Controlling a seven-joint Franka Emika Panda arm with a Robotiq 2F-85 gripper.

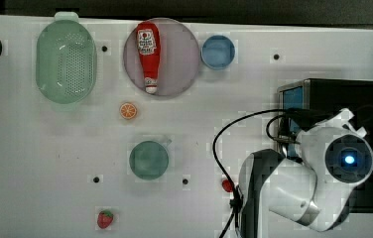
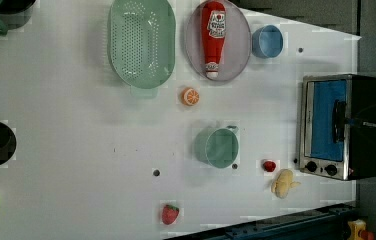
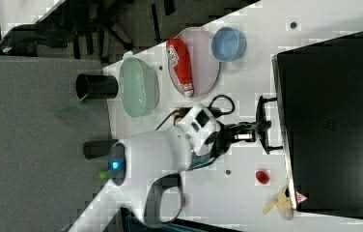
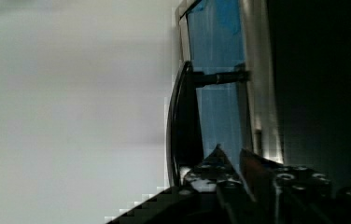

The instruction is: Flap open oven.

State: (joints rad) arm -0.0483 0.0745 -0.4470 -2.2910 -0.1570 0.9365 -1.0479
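Gripper nearly closed in gap behind handle (image 3: 265, 123) of oven (image 2: 341, 125), which stands at table (image 2: 76, 150) edge on the left view's right. Door (image 2: 328, 120) upright, unopened; fingers apparently placed for pulling it down.

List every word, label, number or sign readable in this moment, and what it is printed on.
No text can be read as words.
Ketchup bottle on the plate: white label with a red emblem and print, too blurred to read.
Oven: small red triangular warning sticker at one corner of its front; its symbol is too small to make out.
Oven knobs: any markings are too small to tell.
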